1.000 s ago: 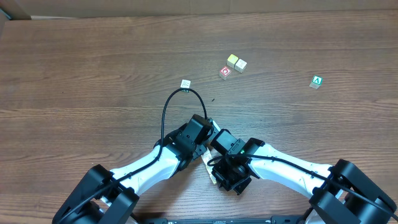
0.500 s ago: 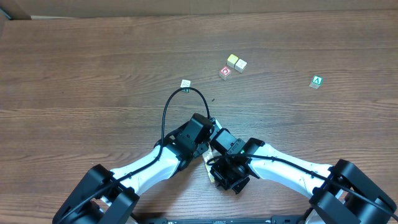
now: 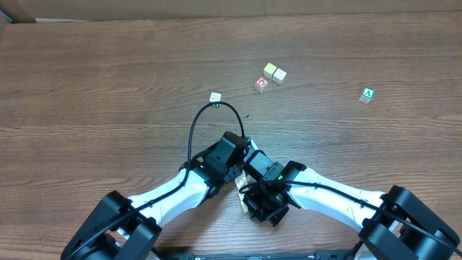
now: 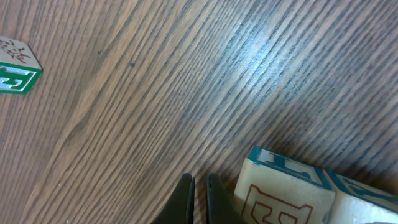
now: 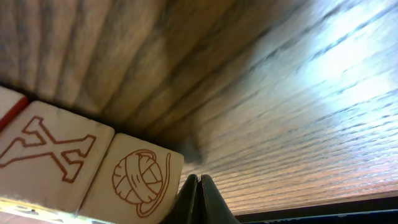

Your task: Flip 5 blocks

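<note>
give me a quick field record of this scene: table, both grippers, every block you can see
table: wood grain
left gripper: jaws shut, empty, close beside letter block
right gripper: jaws shut, empty, next to yarn-ball block
X block: touching yarn-ball block
lone pale block: ahead of the arms
cream block: touching yellowish block
red-faced cube: just beside that pair
green A cube: far right, alone

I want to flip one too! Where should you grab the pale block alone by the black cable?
Probably from straight above, pinching two opposite side faces of the lone block. It is a cube lying flat on the table, with nothing touching its sides, so any pair looks free.
</note>
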